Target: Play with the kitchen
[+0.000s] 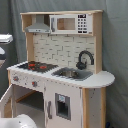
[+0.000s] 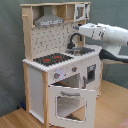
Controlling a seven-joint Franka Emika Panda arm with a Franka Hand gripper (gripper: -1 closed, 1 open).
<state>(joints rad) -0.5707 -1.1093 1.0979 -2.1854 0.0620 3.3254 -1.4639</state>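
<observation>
The kitchen (image 1: 65,95) (image 2: 35,80) is a tall toy of white panels and pale wood. It has a red-ringed black hob (image 1: 37,65) (image 2: 52,59), a sink (image 1: 72,74) with a black faucet (image 1: 85,59) (image 2: 75,39), and a grey hood (image 1: 39,27) (image 2: 49,20). In the second exterior view its windowed oven door (image 2: 70,102) hangs open, tilted forward. My white arm (image 2: 107,35) reaches in from the second exterior view's right. My gripper (image 2: 80,30) is just above and beside the faucet's arch. Only a white piece of the arm (image 1: 5,39) shows at the first exterior view's left edge.
A toy microwave (image 1: 70,23) sits in the upper shelf beside the hood. A grey curtain (image 1: 115,45) hangs behind the kitchen. The kitchen stands on a wooden floor (image 2: 110,105). A white rounded part (image 1: 17,121) lies at the first exterior view's bottom left.
</observation>
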